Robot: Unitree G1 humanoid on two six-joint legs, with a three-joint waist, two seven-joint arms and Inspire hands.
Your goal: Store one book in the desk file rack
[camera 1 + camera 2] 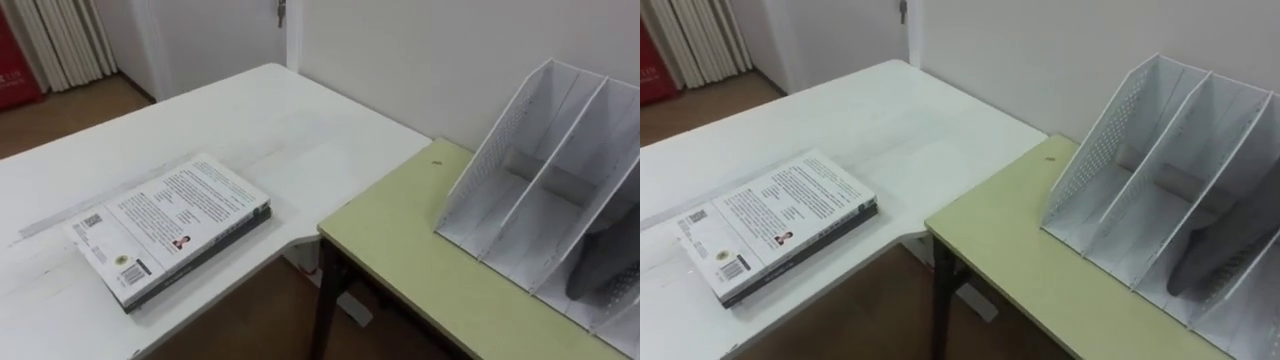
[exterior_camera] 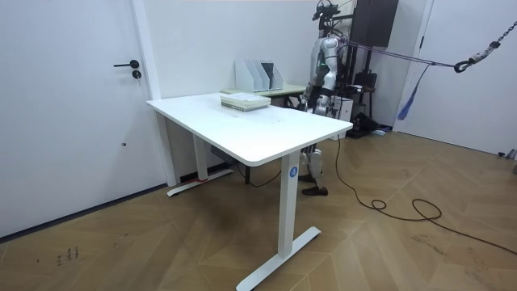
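Here, at your far left, the book (image 1: 170,225) lay flat, white back cover up, on top of a darker volume near the front edge of the white worktop (image 1: 250,120). You had a narrow gap of floor to its right, then the green worktop (image 1: 400,250), set just beside the white one. On it, against the wall, the file rack (image 1: 540,170) stood upright, well apart from the book, with slanted dividers and a perforated side wall. A dark shape (image 1: 605,260) sat in its right-hand compartment, and I could not tell what it was. In the room view your robot stood at the right, beyond both worktops. Its hands (image 2: 313,99) were too small there, so I could not tell whether they were open or holding anything.
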